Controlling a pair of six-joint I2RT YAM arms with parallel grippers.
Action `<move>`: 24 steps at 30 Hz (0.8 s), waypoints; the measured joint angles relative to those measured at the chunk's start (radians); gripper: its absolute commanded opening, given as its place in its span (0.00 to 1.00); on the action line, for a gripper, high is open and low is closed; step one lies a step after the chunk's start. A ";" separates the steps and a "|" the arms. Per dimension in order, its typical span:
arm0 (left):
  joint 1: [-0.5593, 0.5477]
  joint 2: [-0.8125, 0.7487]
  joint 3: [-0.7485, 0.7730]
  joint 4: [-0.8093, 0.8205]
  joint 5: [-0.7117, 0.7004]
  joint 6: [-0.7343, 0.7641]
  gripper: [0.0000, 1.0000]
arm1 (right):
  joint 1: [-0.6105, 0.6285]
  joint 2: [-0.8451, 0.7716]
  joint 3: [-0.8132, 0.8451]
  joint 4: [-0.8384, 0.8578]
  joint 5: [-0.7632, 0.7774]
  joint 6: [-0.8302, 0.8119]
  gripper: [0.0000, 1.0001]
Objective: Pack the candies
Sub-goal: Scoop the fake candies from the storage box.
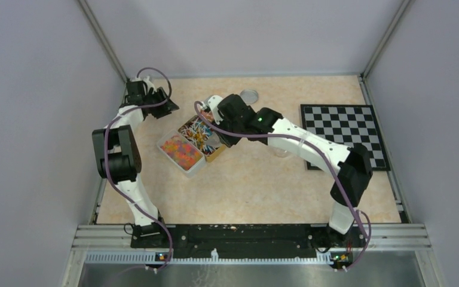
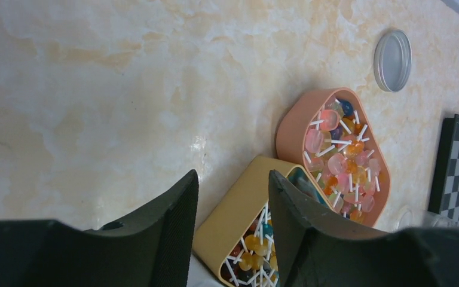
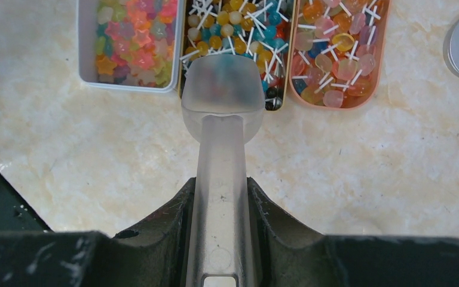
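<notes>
Scooping looks barely started: right claw (image 3: 221, 197) grips the scoop (image 3: 222, 89) handle, bowl over middle tray (image 2: 239, 209) of candies (image 3: 239, 27) at top centre, left claw (image 2: 233, 179) parted and empty, nothing visibly packed yet.

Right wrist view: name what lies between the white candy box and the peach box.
The yellow box of lollipops, the scoop hanging over it; the right wrist view shows this.

Illumination is bright, even and diffuse, from overhead; shadows are soft and short; the tabletop (image 2: 95, 89) shows a faint sheen in the left wrist view; the candies (image 3: 132, 42) render sharp; the scoop (image 3: 221, 89) is hazy near the lens.
</notes>
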 measured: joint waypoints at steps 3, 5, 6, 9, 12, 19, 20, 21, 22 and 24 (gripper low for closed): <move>0.005 0.053 0.037 -0.008 0.044 -0.001 0.45 | 0.005 0.042 0.050 -0.058 0.027 -0.003 0.00; 0.010 0.100 0.072 -0.019 0.079 -0.002 0.42 | 0.007 0.074 0.094 -0.097 0.049 -0.002 0.00; 0.012 0.120 0.085 -0.023 0.091 -0.003 0.41 | 0.008 0.090 0.115 -0.112 0.061 -0.002 0.00; 0.018 0.155 0.096 -0.042 0.119 -0.004 0.41 | 0.009 0.112 0.147 -0.136 0.085 -0.002 0.00; 0.024 0.168 0.096 -0.058 0.141 -0.008 0.40 | 0.009 0.130 0.165 -0.150 0.102 -0.002 0.00; 0.035 0.187 0.106 -0.070 0.180 -0.024 0.38 | 0.009 0.189 0.230 -0.187 0.121 -0.002 0.00; 0.036 0.192 0.110 -0.069 0.187 -0.027 0.36 | 0.009 0.200 0.242 -0.190 0.121 -0.003 0.00; 0.036 0.195 0.111 -0.069 0.195 -0.030 0.35 | 0.009 0.209 0.248 -0.190 0.121 -0.003 0.00; 0.036 0.201 0.111 -0.070 0.205 -0.032 0.35 | 0.009 0.216 0.249 -0.190 0.120 -0.003 0.00; 0.036 0.214 0.114 -0.071 0.217 -0.037 0.34 | 0.009 0.228 0.252 -0.193 0.119 -0.007 0.00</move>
